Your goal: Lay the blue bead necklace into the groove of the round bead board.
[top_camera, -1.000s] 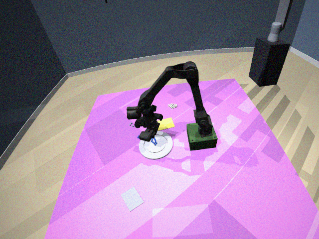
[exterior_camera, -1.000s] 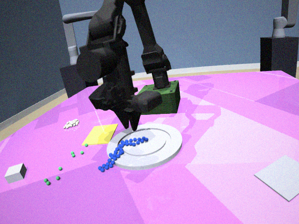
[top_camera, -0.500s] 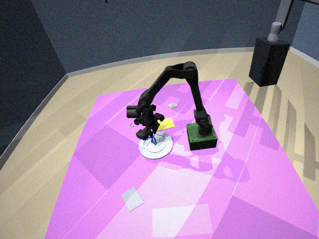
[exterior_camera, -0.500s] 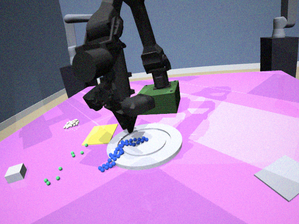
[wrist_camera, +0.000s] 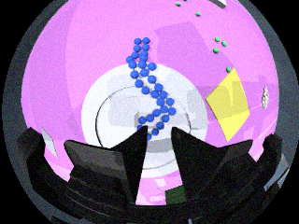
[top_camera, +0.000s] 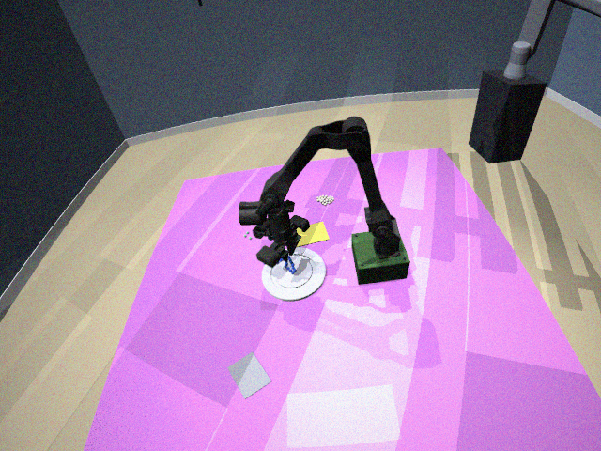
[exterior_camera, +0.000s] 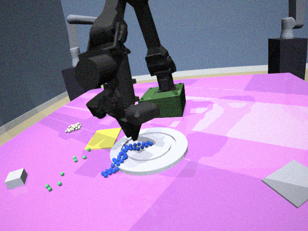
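The blue bead necklace [top_camera: 290, 265] [exterior_camera: 124, 153] [wrist_camera: 160, 98] lay bunched across the round bead board [top_camera: 316, 281] [exterior_camera: 178, 161] [wrist_camera: 100, 84], one end over its middle, the other past its rim. The gripper [exterior_camera: 134, 139] [wrist_camera: 160, 130], partly open and holding nothing, hovered over the board beside the inner end. The necklace was partly on the board; opening it out and seating it in the groove remained.
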Controlling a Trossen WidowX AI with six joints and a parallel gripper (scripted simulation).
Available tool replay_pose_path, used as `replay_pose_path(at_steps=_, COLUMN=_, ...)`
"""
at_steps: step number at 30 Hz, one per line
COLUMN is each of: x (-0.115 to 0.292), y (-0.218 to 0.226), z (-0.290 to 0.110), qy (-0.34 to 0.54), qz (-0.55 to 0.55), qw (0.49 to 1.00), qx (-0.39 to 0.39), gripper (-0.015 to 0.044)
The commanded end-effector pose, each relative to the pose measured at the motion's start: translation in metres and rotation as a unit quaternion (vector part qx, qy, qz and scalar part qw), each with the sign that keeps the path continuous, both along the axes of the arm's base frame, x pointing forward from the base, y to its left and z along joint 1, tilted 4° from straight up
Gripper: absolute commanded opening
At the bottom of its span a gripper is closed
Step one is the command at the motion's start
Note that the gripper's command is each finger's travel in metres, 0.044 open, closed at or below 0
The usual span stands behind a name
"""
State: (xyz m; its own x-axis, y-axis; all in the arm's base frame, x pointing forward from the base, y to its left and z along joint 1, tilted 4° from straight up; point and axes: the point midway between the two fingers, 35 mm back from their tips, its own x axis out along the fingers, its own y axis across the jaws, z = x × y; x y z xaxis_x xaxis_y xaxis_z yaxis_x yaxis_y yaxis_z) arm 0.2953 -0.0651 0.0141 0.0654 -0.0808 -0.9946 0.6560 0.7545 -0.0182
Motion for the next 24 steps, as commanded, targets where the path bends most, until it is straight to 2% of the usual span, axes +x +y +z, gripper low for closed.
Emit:
replay_pose_path(at_steps=1, x=-0.003, y=0.000, z=-0.011, qy=0.008, qz=-0.001, qw=1.000, qx=0.002, gripper=0.0120)
replay_pose_path(at_steps=13, x=-0.005, y=-0.001, z=-0.026, qy=0.011, qz=-0.004, qw=1.000, qx=0.003, gripper=0.0120)
replay_pose_path(at_steps=24, x=-0.002, y=-0.001, z=-0.020, qy=0.006, qz=-0.002, qw=1.000, qx=0.002, gripper=0.0047)
